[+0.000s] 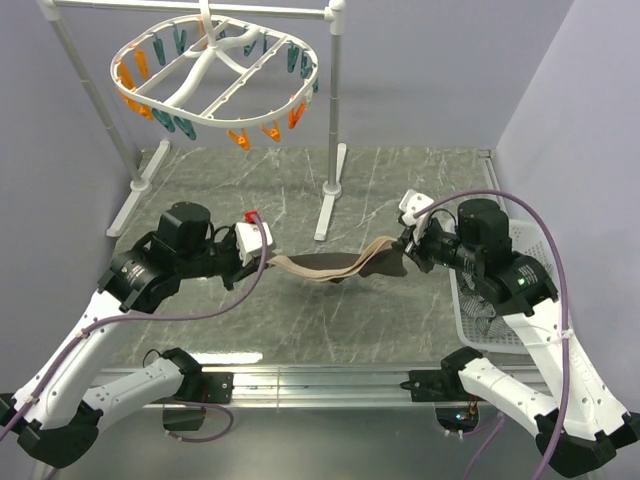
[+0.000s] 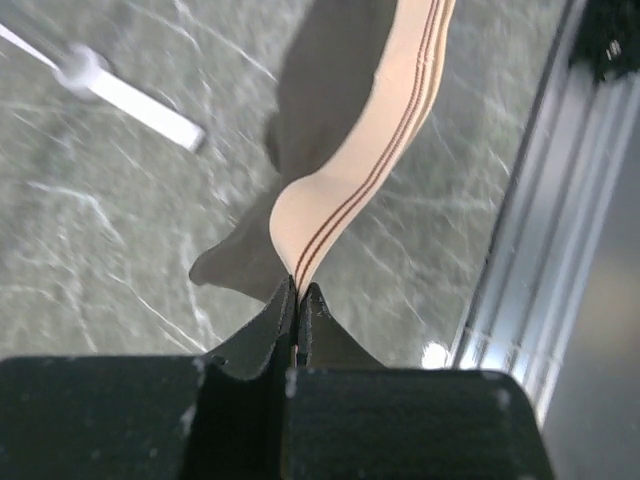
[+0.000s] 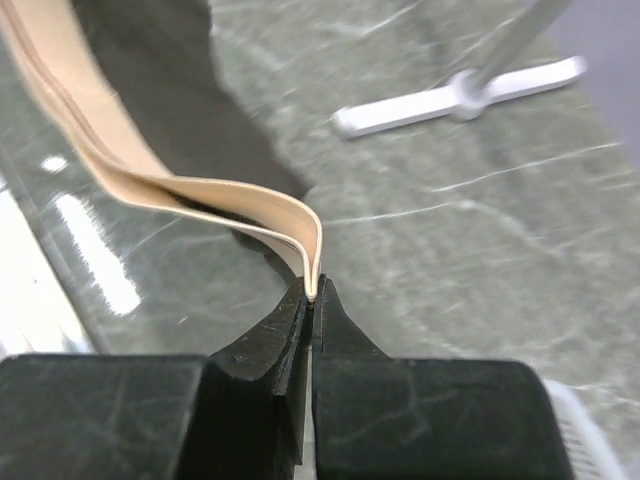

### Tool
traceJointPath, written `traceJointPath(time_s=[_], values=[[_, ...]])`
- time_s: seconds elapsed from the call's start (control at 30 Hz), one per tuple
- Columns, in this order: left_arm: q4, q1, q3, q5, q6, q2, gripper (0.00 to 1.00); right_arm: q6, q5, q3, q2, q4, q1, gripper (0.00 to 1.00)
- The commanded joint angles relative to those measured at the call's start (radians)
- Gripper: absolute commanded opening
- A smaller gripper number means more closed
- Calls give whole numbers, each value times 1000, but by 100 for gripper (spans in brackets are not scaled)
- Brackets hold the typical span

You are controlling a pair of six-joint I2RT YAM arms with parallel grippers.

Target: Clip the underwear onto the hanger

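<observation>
Underwear (image 1: 335, 267): strung out as a sagging band between the two arms, well above the marbled grey table (image 1: 400, 190), well apart from the hanger (image 1: 185, 95) and lower in the top view. Left end pinched by the left gripper (image 1: 268, 262), fingers pressed together on the tan waistband (image 2: 360, 150); seen from the left wrist, two thin dark lines running along the elastic, dark olive-brown cloth hanging beside it. Right end pinched by the right gripper (image 1: 405, 245), fingertips closed on a folded edge of the same waistband, the elastic doubling back on itself just above the tips in the right wrist view. Middle of the cloth drooping lowest, but clear of the table. Hanger suspended from the top bar of the white pole rail stand (image 1: 333, 150) at the back left, tilted, its white oval ring edged with orange clothespins (image 1: 240, 138) and teal clothespins (image 1: 185, 125) dangling from the rim, none of them touching the garment. One upright of the stand planted on the table just behind the stretched waistband. White basket (image 1: 475, 300) at the right edge of the table, beside and partly under the right arm. Aluminium rail (image 1: 320, 385) along the near edge, carrying both arm bases.
</observation>
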Motion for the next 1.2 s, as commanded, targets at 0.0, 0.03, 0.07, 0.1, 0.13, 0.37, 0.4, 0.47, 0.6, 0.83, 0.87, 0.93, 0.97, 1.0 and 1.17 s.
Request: traceJointPath(time_s=[0.0, 0.03, 0.07, 0.1, 0.13, 0.37, 0.4, 0.47, 0.6, 0.83, 0.87, 0.93, 0.97, 1.0, 1.17], values=[[-56, 3, -33, 47, 59, -39, 0, -16, -115, -33, -13, -58, -2, 0], [-128, 3, -30, 78, 66, -38, 0, -23, -140, -43, -11, -85, 0, 0], [-164, 3, -15, 110, 75, -33, 0, -29, -169, -46, -14, -111, 0, 0], [-208, 3, -4, 186, 94, -32, 0, -42, -206, -46, -22, -150, 0, 0], [-262, 1, 14, 210, 91, -30, 0, -37, -215, -44, -38, -158, 1, 0], [-386, 1, 127, 304, 25, 0, 0, 112, -326, 49, -26, -195, 1, 0], [-392, 1, 116, 288, 25, 13, 0, 95, -324, 31, -19, -194, 1, 0], [-374, 1, 64, 189, 14, 57, 0, 66, -306, -56, 13, -180, 4, 0], [-320, 1, -45, 61, -15, 215, 0, 21, -251, -181, 211, -129, 9, 0], [-45, 55, -99, -173, -144, 442, 0, 141, -18, -207, 425, 147, 1, 0], [-6, 64, -105, -219, -164, 453, 0, 163, 16, -213, 438, 198, -3, 0], [92, 92, -122, -256, -177, 491, 0, 188, 52, -224, 477, 246, -18, 0], [120, 99, -129, -267, -187, 505, 0, 211, 64, -227, 494, 289, -25, 0], [141, 116, -140, -269, -187, 519, 0, 220, 84, -233, 524, 306, -31, 0], [253, 130, -160, -276, -165, 626, 0, 268, 118, -196, 650, 325, -43, 0]])
